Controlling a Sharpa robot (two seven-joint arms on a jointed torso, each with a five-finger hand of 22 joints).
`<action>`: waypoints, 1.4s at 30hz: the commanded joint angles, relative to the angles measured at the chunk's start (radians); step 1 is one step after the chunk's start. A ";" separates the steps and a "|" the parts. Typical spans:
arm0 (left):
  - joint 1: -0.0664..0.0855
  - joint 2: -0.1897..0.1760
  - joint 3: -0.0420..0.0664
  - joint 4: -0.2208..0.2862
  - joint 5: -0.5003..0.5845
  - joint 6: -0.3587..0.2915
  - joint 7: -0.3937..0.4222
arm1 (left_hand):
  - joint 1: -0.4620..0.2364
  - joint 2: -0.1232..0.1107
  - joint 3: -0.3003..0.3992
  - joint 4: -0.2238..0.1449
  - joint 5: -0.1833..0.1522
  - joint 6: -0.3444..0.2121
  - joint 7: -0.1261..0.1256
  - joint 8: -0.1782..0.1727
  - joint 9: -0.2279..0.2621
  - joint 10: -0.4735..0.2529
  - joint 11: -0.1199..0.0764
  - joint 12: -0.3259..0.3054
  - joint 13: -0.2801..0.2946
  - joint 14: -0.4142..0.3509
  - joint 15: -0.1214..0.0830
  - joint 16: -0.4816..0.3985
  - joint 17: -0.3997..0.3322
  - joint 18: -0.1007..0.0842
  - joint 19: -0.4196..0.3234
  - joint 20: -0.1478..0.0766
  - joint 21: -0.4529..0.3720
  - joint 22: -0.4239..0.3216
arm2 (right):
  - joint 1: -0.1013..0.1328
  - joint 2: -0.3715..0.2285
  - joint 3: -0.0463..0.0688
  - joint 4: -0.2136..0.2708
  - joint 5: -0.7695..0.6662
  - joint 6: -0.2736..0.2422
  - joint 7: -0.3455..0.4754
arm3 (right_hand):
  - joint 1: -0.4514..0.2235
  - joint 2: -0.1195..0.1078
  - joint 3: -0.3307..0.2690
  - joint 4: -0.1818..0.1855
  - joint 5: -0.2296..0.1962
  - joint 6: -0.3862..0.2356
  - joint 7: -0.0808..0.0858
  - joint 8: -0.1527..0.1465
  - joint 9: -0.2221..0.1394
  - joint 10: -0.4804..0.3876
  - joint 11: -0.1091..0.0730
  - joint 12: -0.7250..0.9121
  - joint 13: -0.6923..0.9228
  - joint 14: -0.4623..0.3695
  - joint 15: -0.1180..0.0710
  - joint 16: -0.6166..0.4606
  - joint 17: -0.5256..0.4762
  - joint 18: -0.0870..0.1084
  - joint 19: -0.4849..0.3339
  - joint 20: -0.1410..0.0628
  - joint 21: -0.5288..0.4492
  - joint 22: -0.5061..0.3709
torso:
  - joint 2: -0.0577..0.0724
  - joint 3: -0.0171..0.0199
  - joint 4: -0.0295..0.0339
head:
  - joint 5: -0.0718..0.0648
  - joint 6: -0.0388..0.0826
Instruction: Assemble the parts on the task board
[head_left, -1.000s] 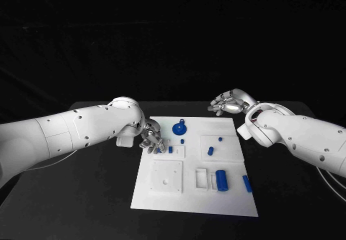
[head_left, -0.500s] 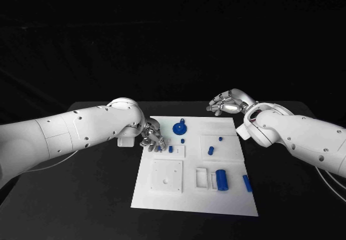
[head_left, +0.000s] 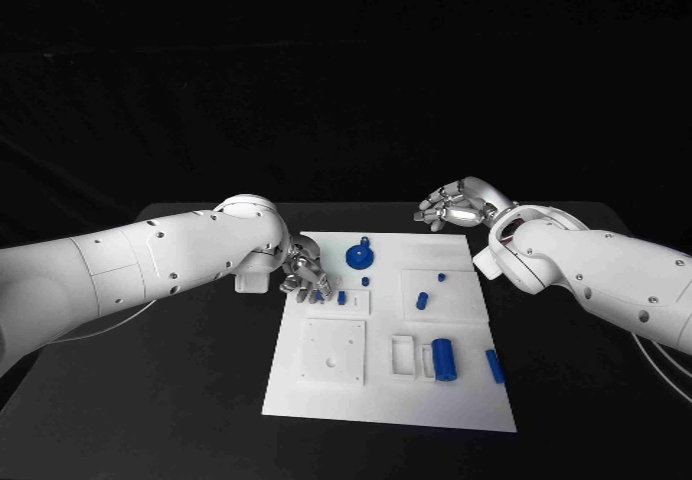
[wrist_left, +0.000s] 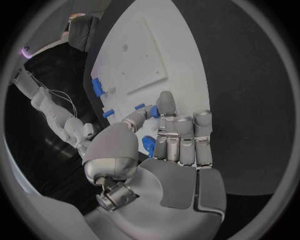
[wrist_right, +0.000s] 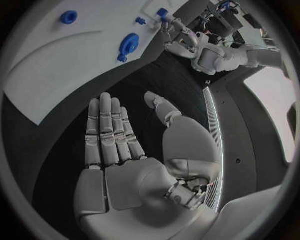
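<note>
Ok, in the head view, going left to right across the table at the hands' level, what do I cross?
Left hand closing on a small blue part at the task board's left edge → round blue part → right hand, open, beyond the board's far right corner.

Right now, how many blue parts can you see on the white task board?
8: round part at the far edge, small peg, peg, peg, peg, one at the left hand fingertips, big cylinder, bar near right. Others may hide under the hand.

Left hand blocks task board left edge; near end open.
</note>
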 joint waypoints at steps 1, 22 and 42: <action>-0.008 0.003 -0.004 -0.001 0.009 0.008 -0.006 | 0.010 0.006 0.128 -0.119 -0.004 0.008 0.002 -0.005 -0.001 0.003 0.000 -0.003 -0.001 0.034 -0.032 0.002 0.001 0.014 0.007 -0.130 0.005 -0.001 | 0.000 0.000 0.000 -0.001 -0.001 0.010 0.008 | -0.011 -0.003 -0.005 -0.002 0.003 -0.009 0.000 0.005 -0.002 -0.007 -0.003 0.004 -0.001 -0.001 0.002 -0.006 0.002 0.007 -0.008 -0.001 -0.007 0.001 | 0.000 -0.0004 -0.0001 | -0.001 0.000; -0.008 0.005 -0.004 -0.012 0.020 -0.119 -0.015 | 0.011 0.022 0.129 -0.085 -0.149 -0.017 0.012 -0.040 0.000 -0.005 0.007 -0.008 -0.010 0.031 -0.027 -0.009 -0.003 0.014 0.007 -0.131 0.002 -0.003 | -0.003 0.001 0.000 -0.001 -0.001 0.011 0.008 | -0.011 -0.002 -0.006 -0.001 0.003 -0.009 0.000 0.005 -0.002 -0.007 -0.003 0.004 -0.001 -0.001 0.002 -0.007 0.002 0.007 -0.008 -0.001 -0.007 0.001 | 0.000 -0.0003 -0.0001 | -0.001 0.000; -0.008 0.002 -0.004 -0.011 0.025 -0.089 -0.006 | 0.023 0.020 0.135 -0.090 -0.152 -0.016 0.011 -0.043 0.003 -0.004 0.007 -0.006 -0.011 0.031 -0.027 -0.009 -0.003 0.016 0.006 -0.132 0.002 -0.003 | -0.004 0.001 0.000 -0.002 -0.001 0.014 0.008 | -0.011 -0.002 -0.006 -0.001 0.003 -0.009 0.000 0.005 -0.002 -0.007 -0.003 0.004 -0.002 -0.001 0.002 -0.007 0.003 0.007 -0.008 -0.001 -0.007 0.001 | 0.000 -0.0004 0.0002 | 0.000 -0.001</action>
